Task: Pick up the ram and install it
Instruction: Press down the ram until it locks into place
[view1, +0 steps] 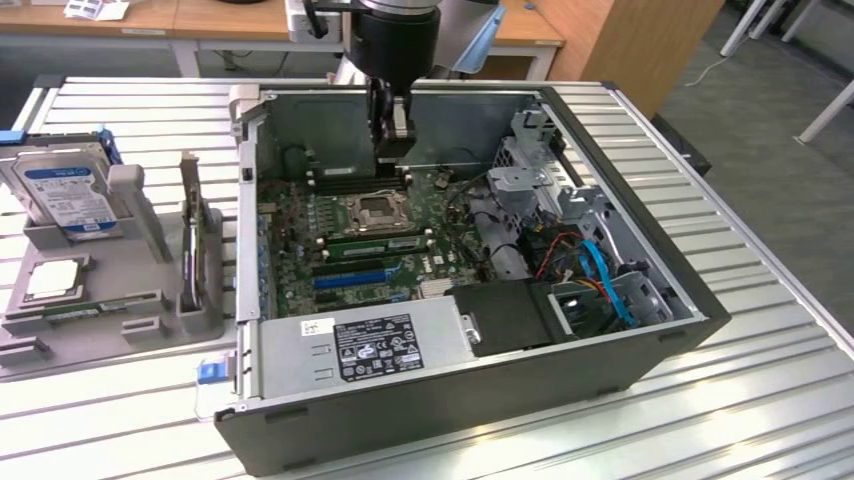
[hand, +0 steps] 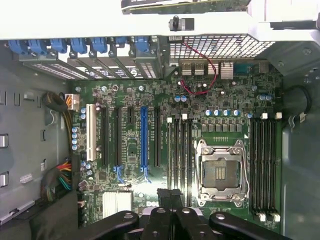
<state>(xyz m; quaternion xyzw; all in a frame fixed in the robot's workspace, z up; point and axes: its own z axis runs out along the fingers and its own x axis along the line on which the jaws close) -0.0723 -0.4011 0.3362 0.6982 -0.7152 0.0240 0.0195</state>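
My gripper (view1: 394, 150) hangs inside the open computer case (view1: 694, 300), over the far end of the motherboard (view1: 387, 235). In the wrist view the black fingertips (hand: 163, 195) are pressed together, so the gripper (hand: 169, 194) is shut, and I see nothing between them. They hover over the black memory slots (hand: 179, 155) beside the empty CPU socket (hand: 221, 172). A narrow green stick that looks like the ram (view1: 64, 312) lies in the grey tray (view1: 147, 325) at the exterior view's left, well apart from the gripper.
The tray also holds a hard drive (view1: 67, 190), a silver processor (view1: 54, 280) and an upright dark expansion card (view1: 200, 255). Inside the case are a power supply (view1: 360, 345), drive cage (view1: 534, 180) and blue and orange cables (view1: 601, 270). More memory slots (hand: 262, 165) flank the socket's other side.
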